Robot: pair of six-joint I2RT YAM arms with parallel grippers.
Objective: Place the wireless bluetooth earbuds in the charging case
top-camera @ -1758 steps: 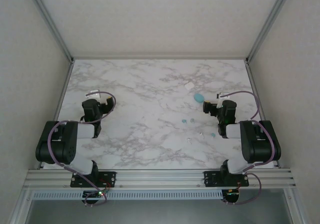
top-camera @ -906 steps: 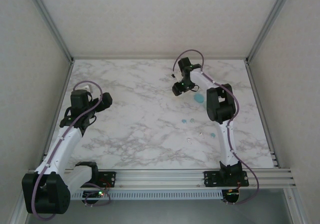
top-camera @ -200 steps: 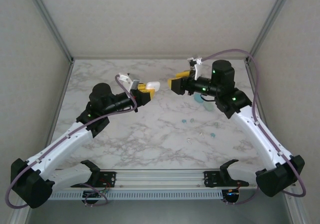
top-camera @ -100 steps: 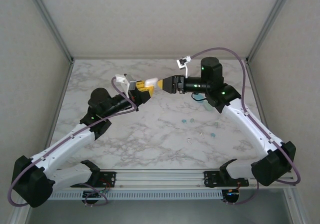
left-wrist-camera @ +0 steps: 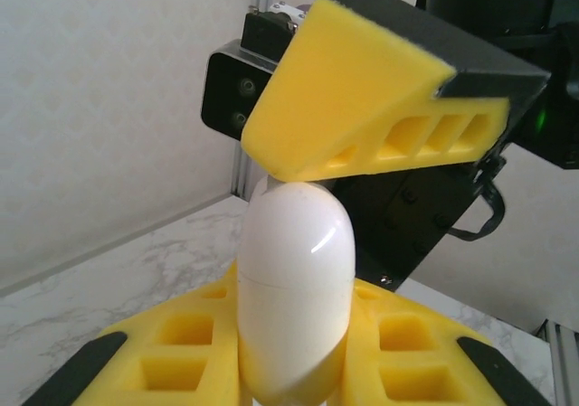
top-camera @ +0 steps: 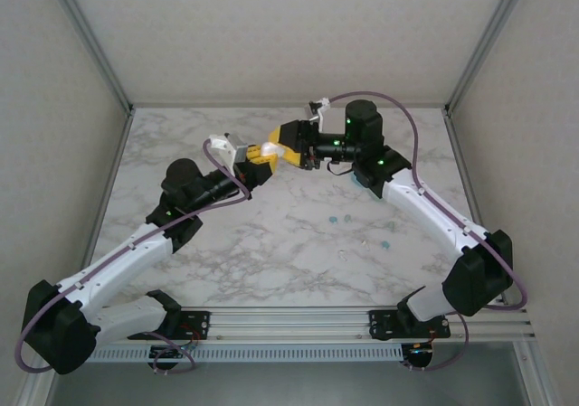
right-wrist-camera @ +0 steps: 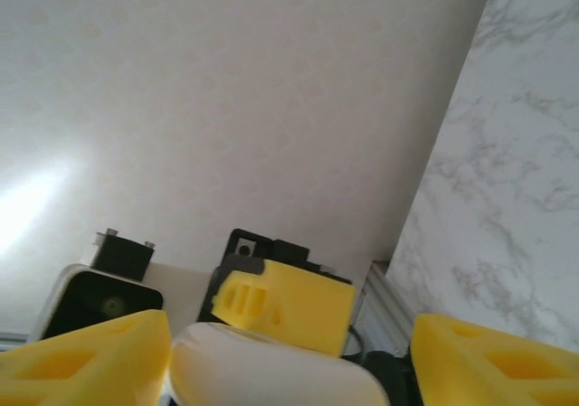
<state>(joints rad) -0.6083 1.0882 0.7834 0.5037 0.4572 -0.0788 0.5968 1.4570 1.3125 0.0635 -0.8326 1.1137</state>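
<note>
My left gripper [top-camera: 261, 158] is shut on a glossy white egg-shaped capsule [left-wrist-camera: 294, 288] with a seam round its middle, held up in the air over the far middle of the table. My right gripper [top-camera: 286, 144] meets it tip to tip. It is open, with its yellow fingers [right-wrist-camera: 99, 356] standing either side of the capsule's [right-wrist-camera: 271, 374] free end. One right pad [left-wrist-camera: 362, 108] rests on top of the capsule. Three tiny teal earbuds [top-camera: 333, 218] [top-camera: 347, 216] [top-camera: 386, 243] lie on the marble. A sliver of the turquoise charging case [top-camera: 358, 179] shows under my right arm.
Tiny white specks [top-camera: 342, 255] lie near the earbuds. The marble table [top-camera: 226, 252] is walled by white panels at the left, back and right. Both arms stretch toward the far middle, above the tabletop.
My right gripper has swung left and closed the gap to the white capsule, and its fingers now straddle the capsule's end. My left gripper has held the capsule almost still.
</note>
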